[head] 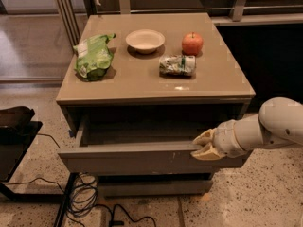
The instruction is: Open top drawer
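The top drawer (128, 157) is a wide grey-brown front panel, pulled well out from the cabinet, and its plain grey inside shows in shadow behind it. My gripper (202, 145), pale cream at the end of a white arm from the right, sits at the top edge of the drawer front near its right end. Its fingers (204, 137) are closed over that top edge. A narrower drawer front (151, 187) lies below, closed.
The cabinet top (142, 77) holds a green chip bag (94, 56), a white bowl (145, 40), a red apple (192, 43) and a crumpled snack bag (177, 65). Black cables (90, 197) lie on the speckled floor at the front left. A black stand (16, 136) is at the left.
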Controlling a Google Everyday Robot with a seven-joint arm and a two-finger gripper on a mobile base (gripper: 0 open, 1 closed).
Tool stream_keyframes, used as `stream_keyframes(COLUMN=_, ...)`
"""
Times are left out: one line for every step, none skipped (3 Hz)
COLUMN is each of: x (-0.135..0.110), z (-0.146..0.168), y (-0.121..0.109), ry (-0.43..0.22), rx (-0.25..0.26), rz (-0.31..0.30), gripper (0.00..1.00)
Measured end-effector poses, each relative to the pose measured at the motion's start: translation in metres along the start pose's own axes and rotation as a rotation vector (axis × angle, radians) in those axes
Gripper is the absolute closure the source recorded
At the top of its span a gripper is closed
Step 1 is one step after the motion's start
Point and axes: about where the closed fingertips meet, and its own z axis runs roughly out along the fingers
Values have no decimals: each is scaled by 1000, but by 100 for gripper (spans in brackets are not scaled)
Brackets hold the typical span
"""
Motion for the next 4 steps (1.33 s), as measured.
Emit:
stream_keyframes(x=0, z=0, y=0, ry=0, rx=0, rz=0, gripper=59)
stream_keyframes(x=0, z=0, y=0, ry=0, rx=0, rz=0, gripper=36)
stream_keyframes(x=0, z=0, y=0, ry=0, rx=0, rz=0, gripper=38)
stream_keyframes(x=0, z=1, y=6, ry=0, rx=-5, rz=0, gripper=62)
